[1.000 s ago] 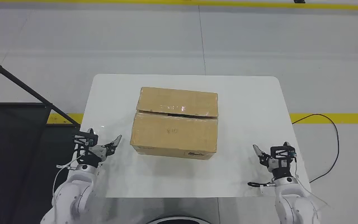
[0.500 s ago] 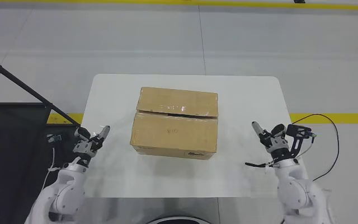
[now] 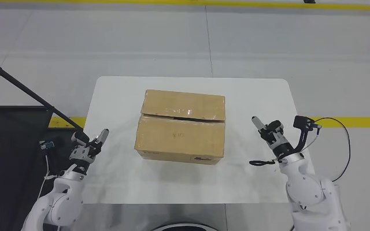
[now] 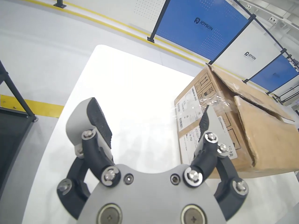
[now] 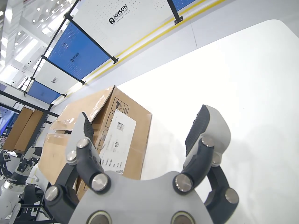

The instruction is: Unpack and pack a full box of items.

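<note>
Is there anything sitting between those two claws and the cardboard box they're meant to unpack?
Nothing visible. Only white table surface lies between the left gripper and the cardboard box, and likewise on the right gripper side. Both grippers are open and apart from the box.

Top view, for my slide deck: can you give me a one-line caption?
Cardboard box, flaps down, on the white table; left gripper and right gripper open either side, touching nothing.

Plain brown on the cardboard box (image 3: pixel 180 128), with white labels (image 5: pixel 118 138) printed in black. Glossy white across the tabletop (image 3: pixel 254 98). Silver-grey on the left hand (image 4: pixel 150 108) and right hand (image 5: pixel 143 114), with black ribbed pads (image 4: pixel 102 124).
</note>
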Controlling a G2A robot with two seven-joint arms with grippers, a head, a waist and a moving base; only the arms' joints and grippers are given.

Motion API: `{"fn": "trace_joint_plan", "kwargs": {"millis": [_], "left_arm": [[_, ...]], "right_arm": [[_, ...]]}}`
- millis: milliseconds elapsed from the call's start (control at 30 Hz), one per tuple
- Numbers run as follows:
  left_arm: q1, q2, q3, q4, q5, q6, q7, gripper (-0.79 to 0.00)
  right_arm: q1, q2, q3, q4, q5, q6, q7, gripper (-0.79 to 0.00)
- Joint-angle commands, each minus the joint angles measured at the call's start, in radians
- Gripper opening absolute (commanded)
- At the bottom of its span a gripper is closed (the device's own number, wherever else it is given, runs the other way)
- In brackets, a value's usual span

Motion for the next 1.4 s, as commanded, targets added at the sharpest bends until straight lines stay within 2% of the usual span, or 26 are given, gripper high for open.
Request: {"fn": "trace_joint_plan", "kwargs": {"millis": [0, 100, 233, 467, 633, 767, 1133, 1367], "left_arm": [[-0.002, -0.001, 0.005, 0.001, -0.026, -0.004, -0.005, 0.000], [-0.012, -0.005, 0.008, 0.007, -0.101, -0.001, -0.026, 0.000], [-0.032, -0.009, 0.005, 0.014, -0.237, -0.012, -0.075, 0.000], [-0.042, -0.017, -0.025, 0.025, -0.535, -0.030, -0.141, 0.000], [-0.032, -0.018, -0.039, 0.020, -0.621, -0.077, -0.175, 0.000], [-0.026, -0.019, -0.046, 0.014, -0.667, -0.115, -0.204, 0.000], [-0.026, -0.019, -0.046, 0.014, -0.667, -0.115, -0.204, 0.000], [-0.026, -0.019, -0.046, 0.014, -0.667, -0.115, -0.204, 0.000]], "right_arm": [[-0.003, -0.002, 0.005, 0.014, 0.028, 0.026, -0.017, 0.000], [0.005, -0.008, 0.000, 0.024, 0.118, 0.046, -0.021, 0.000], [0.025, -0.013, -0.007, 0.032, 0.272, -0.008, 0.016, 0.000], [0.094, -0.018, -0.019, 0.107, 0.577, -0.084, 0.157, 0.000], [0.147, -0.019, -0.044, 0.167, 0.736, -0.114, 0.286, 0.000], [0.179, -0.018, -0.066, 0.199, 0.775, -0.144, 0.340, 0.000], [0.229, -0.017, -0.126, 0.238, 0.786, -0.162, 0.403, 0.000], [0.239, -0.015, -0.131, 0.248, 0.861, -0.168, 0.435, 0.000]]}}
